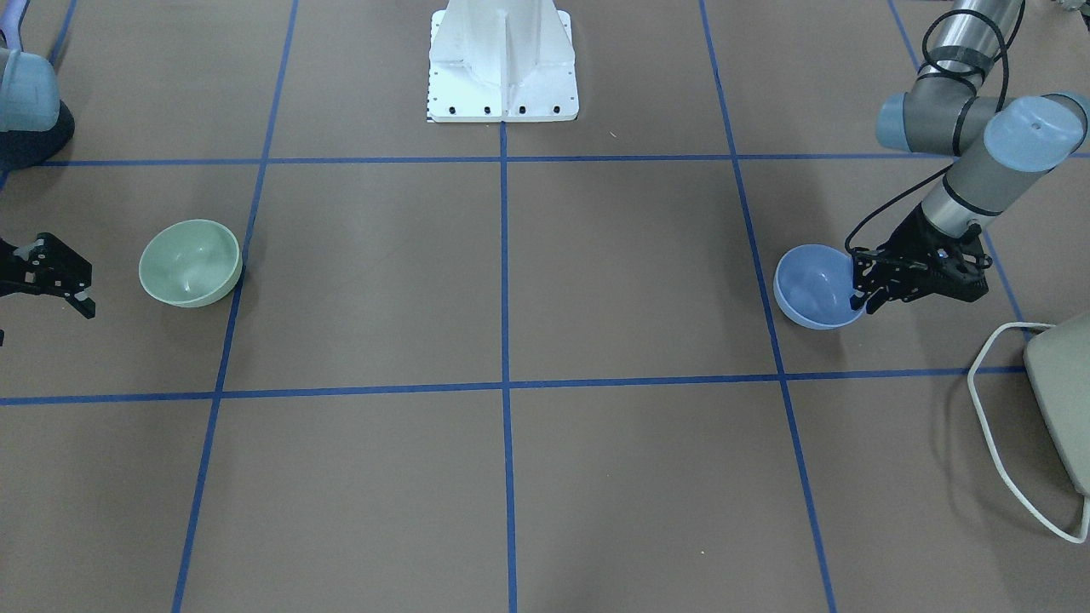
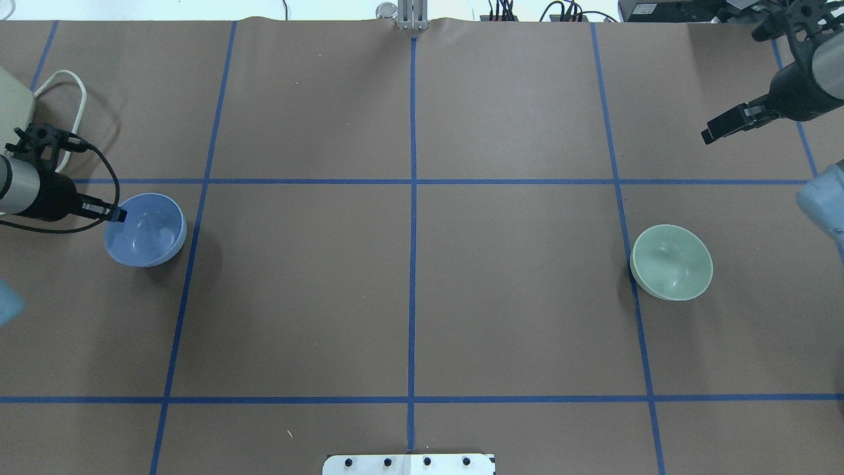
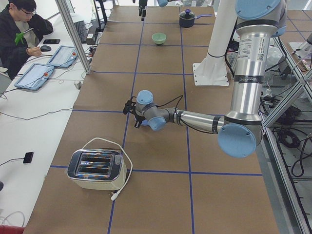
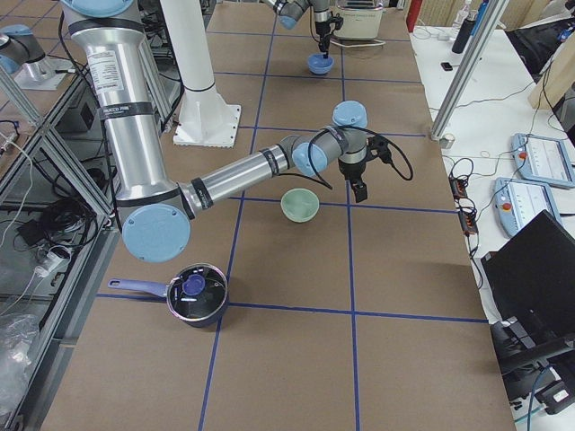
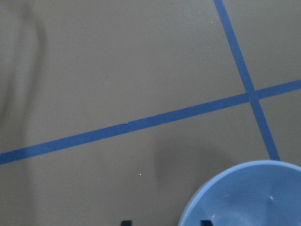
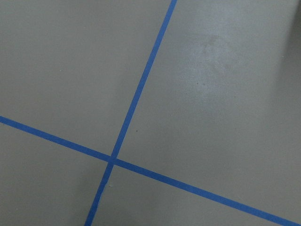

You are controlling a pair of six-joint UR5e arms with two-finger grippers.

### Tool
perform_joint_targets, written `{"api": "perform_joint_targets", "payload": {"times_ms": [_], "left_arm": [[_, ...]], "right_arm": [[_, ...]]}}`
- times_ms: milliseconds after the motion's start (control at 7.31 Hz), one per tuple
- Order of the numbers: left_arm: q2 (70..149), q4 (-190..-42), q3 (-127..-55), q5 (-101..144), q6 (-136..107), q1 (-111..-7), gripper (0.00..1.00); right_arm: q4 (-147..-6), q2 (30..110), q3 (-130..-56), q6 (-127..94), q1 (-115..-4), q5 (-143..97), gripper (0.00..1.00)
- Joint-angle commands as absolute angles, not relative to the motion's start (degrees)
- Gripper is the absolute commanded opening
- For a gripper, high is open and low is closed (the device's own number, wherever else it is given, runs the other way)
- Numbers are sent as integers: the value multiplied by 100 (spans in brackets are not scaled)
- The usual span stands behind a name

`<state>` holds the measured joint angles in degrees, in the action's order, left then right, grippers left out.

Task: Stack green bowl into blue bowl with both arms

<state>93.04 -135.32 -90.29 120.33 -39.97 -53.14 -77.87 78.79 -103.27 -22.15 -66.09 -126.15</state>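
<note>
The blue bowl (image 2: 148, 231) stands upright at the table's left end. My left gripper (image 2: 115, 214) is at its rim and closing. In the left wrist view one fingertip (image 5: 205, 222) is inside the bowl (image 5: 249, 197) and the other is outside it. The front-facing view shows the left gripper (image 1: 862, 298) at the bowl's (image 1: 813, 285) edge. The green bowl (image 2: 671, 262) stands upright and alone at the right end. My right gripper (image 2: 715, 132) is open and empty, well off from the green bowl on its far side. It also shows in the front-facing view (image 1: 72, 285), beside the green bowl (image 1: 189, 262).
A toaster (image 3: 95, 168) with a white cable sits beyond the blue bowl at the left end. A dark pot with a lid (image 4: 193, 292) stands at the right end near the robot's side. The white pedestal (image 1: 502, 60) is mid-table. An operator sits at a side desk.
</note>
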Motion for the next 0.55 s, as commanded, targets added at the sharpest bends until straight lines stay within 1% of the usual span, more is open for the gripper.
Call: {"api": "perform_joint_targets", "payload": {"times_ms": [0, 137, 274, 410], "left_arm": [[9290, -13571, -9279, 12084, -4042, -5300, 0], [9325, -13422, -9621, 12155, -4095, -5309, 0], [9456, -12812, -10042, 12303, -4218, -5291, 0], [9988, -12066, -10350, 12287, -4776, -5265, 0]], "right_arm": [[-7787, 7866, -10327, -2215, -6609, -12621, 100], [-7787, 7866, -10327, -2215, -6609, -12612, 100], [-7787, 7866, -10327, -2215, -6609, -12612, 100], [-7787, 7866, -10327, -2215, -6609, -12621, 100]]}}
